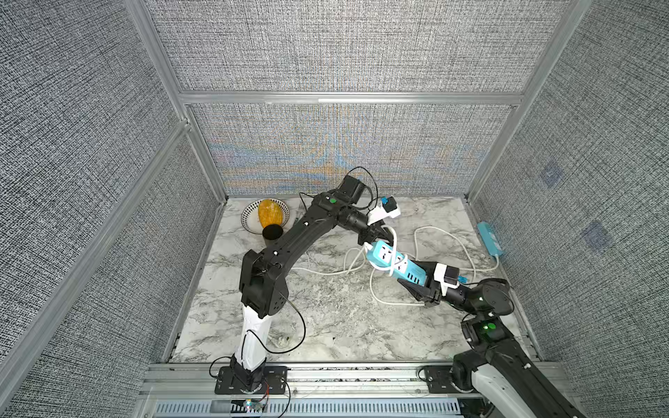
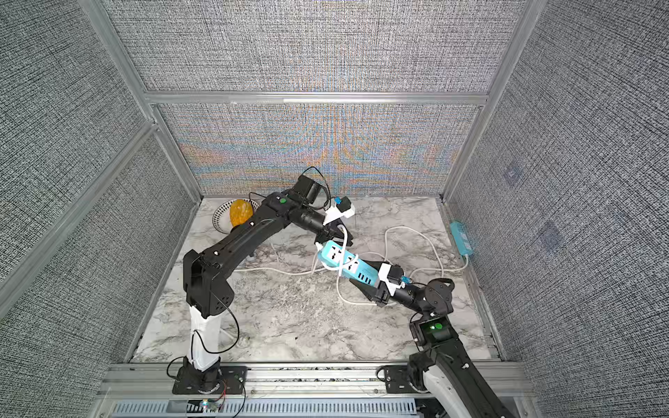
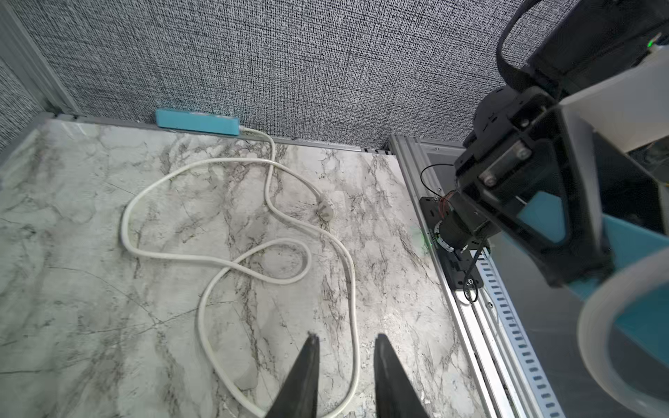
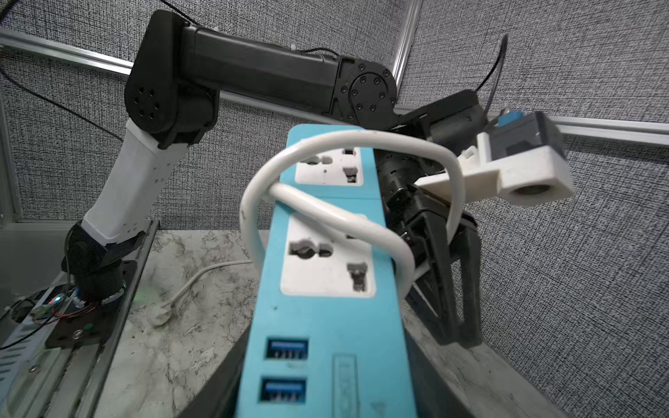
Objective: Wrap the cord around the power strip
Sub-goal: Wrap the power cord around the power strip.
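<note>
Power strip (image 4: 325, 289) without readable label, grasped by right pincer (image 1: 420, 286), cord (image 4: 347, 213) looped, left pincer (image 3: 345, 340) parted.

In the top right view the left arm (image 1: 289, 242) hid part of the bowl (image 1: 249, 217). In the right wrist view the power strip (image 4: 325, 289) ran off the frame at 6 o'clock, blurred, hiding the right gripper's grip. The left wrist view cut off the cord (image 3: 593, 325) at 6 o'clock.

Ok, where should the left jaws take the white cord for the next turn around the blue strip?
Probably on the slack loop of the white cord arching up off the free end of the blue power strip, coming from the far side. It stands clear of the body there, so the jaws can straddle it.
</note>
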Motion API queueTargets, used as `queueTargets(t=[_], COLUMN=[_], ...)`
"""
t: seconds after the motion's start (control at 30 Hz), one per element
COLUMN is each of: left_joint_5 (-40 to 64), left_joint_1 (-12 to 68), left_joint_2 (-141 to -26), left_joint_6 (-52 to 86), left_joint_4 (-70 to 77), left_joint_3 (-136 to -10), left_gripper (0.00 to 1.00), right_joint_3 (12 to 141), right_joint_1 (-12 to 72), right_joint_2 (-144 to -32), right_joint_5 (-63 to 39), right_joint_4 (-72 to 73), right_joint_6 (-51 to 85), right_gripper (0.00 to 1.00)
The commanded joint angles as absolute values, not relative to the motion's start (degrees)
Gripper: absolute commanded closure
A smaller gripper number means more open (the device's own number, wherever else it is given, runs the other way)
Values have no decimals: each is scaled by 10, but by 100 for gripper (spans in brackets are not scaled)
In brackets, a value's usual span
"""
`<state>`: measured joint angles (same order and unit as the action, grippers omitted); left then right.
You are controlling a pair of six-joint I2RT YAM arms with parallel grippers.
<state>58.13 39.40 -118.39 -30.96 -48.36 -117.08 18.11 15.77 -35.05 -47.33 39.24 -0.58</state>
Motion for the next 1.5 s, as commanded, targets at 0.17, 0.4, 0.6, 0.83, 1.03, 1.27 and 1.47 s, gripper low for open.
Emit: queueTargets(t=[0.17, 0.4, 0.6, 0.83, 1.03, 1.27, 1.47], left_joint_5=[625, 617, 611, 599, 584, 509, 475], left_joint_1=[395, 399, 406, 412, 421, 423, 424], left_joint_2=[-1167, -1162, -1161, -1152, -1150, -1144, -1128], left_joint_6=[-252, -242, -224, -211, -199, -145, -102], left_joint_4=[-415, -405, -384, -367, -354, -307, -270], left_joint_3=[-1097, -1063, -1024, -984, -967, -940, -939], left_gripper=[73, 72, 72, 72, 72, 75, 77], right_joint_3=[155, 128, 118, 109, 106, 113, 114], right_joint_1=[146, 135, 130, 130, 130, 130, 130], right_joint_2=[-334, -309, -292, -268, -261, -252, -235], right_joint_5=[-411, -351, -304, -214, -157, -136, -119], right_joint_4=[511, 546, 548, 529, 526, 515, 496], right_joint_6=[43, 63, 61, 47, 31, 13, 7], right_gripper=[100, 100, 100, 100, 100, 100, 100])
